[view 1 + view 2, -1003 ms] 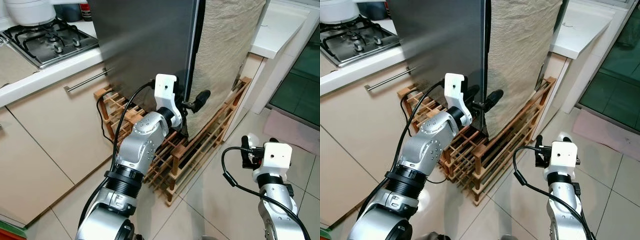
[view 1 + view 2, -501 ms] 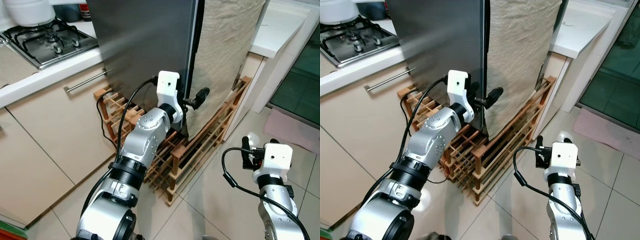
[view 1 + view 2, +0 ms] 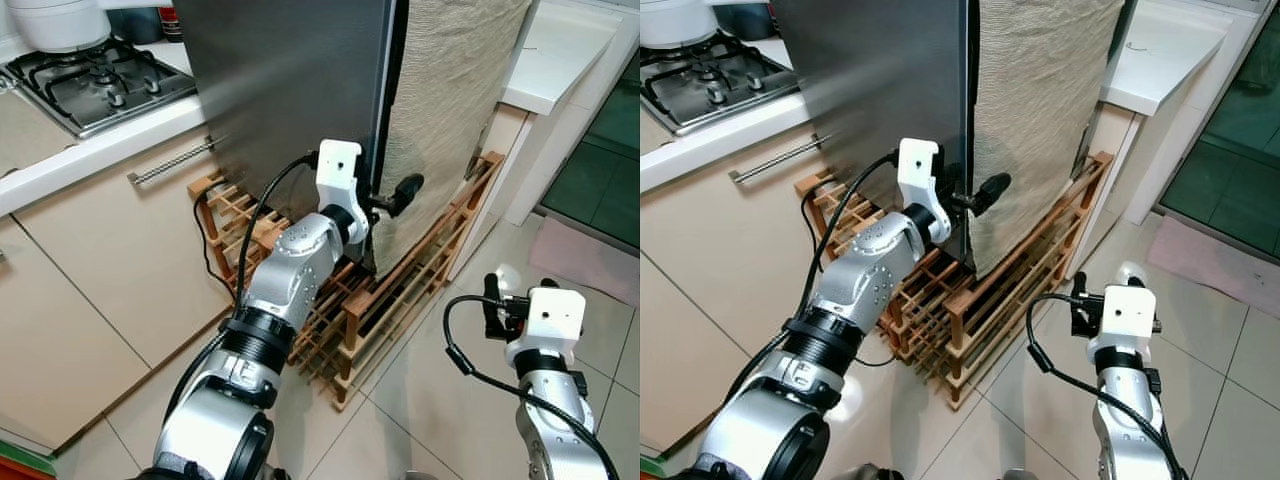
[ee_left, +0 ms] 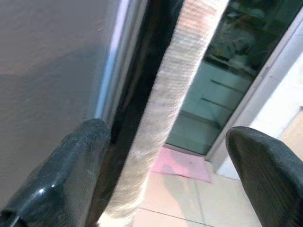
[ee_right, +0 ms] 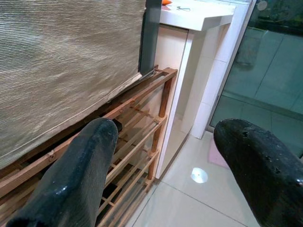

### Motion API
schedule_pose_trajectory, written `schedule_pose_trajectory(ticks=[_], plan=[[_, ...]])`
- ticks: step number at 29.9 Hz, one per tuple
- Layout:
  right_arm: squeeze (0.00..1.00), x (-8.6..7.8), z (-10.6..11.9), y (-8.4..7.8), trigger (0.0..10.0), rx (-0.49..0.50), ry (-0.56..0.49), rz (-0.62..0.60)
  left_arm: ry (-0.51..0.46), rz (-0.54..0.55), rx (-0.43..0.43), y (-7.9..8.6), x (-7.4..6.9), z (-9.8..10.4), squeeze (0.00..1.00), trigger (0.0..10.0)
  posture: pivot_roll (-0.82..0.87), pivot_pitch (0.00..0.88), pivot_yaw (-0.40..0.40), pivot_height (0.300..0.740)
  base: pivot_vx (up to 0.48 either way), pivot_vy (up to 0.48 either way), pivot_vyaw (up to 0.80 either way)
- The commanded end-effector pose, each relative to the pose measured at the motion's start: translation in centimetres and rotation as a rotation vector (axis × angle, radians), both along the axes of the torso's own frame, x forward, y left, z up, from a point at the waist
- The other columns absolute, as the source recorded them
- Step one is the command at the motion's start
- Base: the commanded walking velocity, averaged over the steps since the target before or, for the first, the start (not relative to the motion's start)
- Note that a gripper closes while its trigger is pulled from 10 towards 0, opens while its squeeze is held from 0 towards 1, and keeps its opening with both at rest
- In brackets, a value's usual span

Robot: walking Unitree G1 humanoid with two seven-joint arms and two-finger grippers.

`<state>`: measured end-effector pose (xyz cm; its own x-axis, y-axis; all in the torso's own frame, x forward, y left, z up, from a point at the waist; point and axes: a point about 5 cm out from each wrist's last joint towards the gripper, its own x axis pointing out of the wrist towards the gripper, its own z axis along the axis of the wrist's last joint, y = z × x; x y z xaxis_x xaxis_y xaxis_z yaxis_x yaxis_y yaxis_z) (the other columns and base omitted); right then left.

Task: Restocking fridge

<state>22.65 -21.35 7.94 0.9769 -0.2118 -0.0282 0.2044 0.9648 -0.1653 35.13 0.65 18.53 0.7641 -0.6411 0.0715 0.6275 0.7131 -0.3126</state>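
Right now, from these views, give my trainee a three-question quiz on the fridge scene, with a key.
1. True or false: the left pincer is shut flat on the stove.
2. What stands on the floor under the fridge door edge and the beige cloth?
A. a wooden rack
B. a bucket
C. a chair
3. Fill in: the right pincer is held low, fingers ____, over the tiled floor.

Key
1. False: its open fingers are at the fridge door's edge, one finger on each side of the cloth's edge.
2. A
3. open
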Motion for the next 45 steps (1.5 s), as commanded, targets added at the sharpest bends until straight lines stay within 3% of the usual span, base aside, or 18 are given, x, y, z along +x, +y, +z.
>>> schedule_pose_trajectory(ticks=[1, 3, 6, 9, 16, 45], plan=[[0.0, 0.1, 0.5, 0.1, 10.0, -0.006, -0.024, 0.0, 0.006, -0.193, -0.181, -6.2, -2.1, 3.9, 0.0, 10.0, -0.26, 0.017, 0.066, 0.727, 0.0, 0.0, 0.0], [0.0, 0.1, 0.5, 0.1, 10.0, -0.006, -0.024, 0.0, 0.041, -0.234, -0.226, -6.5, -2.3, 4.2, 0.0, 10.0, -0.26, 0.018, 0.067, 0.727, 0.0, 0.0, 0.0], [0.0, 0.1, 0.5, 0.1, 10.0, -0.006, -0.024, 0.0, 0.041, -0.234, -0.226, -6.5, -2.3, 4.2, 0.0, 10.0, -0.26, 0.018, 0.067, 0.727, 0.0, 0.0, 0.0], [0.0, 0.2, 0.6, 0.0, 10.0, -0.009, -0.028, -0.004, -0.034, -0.269, -0.111, -7.3, -2.5, 4.3, 0.0, 10.0, -0.26, 0.018, 0.067, 0.727, 0.0, 0.0, 0.0], [0.0, 0.4, 0.7, 0.1, 10.0, -0.01, -0.031, -0.001, -0.101, -0.334, -0.064, -8.9, -3.5, 4.9, 0.0, 10.0, -0.26, 0.018, 0.067, 0.727, 0.0, 0.0, 0.0], [0.0, 0.4, 0.7, 0.1, 10.0, -0.01, -0.031, -0.001, -0.101, -0.334, -0.064, -8.9, -3.5, 4.9, 0.0, 10.0, -0.26, 0.018, 0.067, 0.727, 0.0, 0.0, 0.0]])
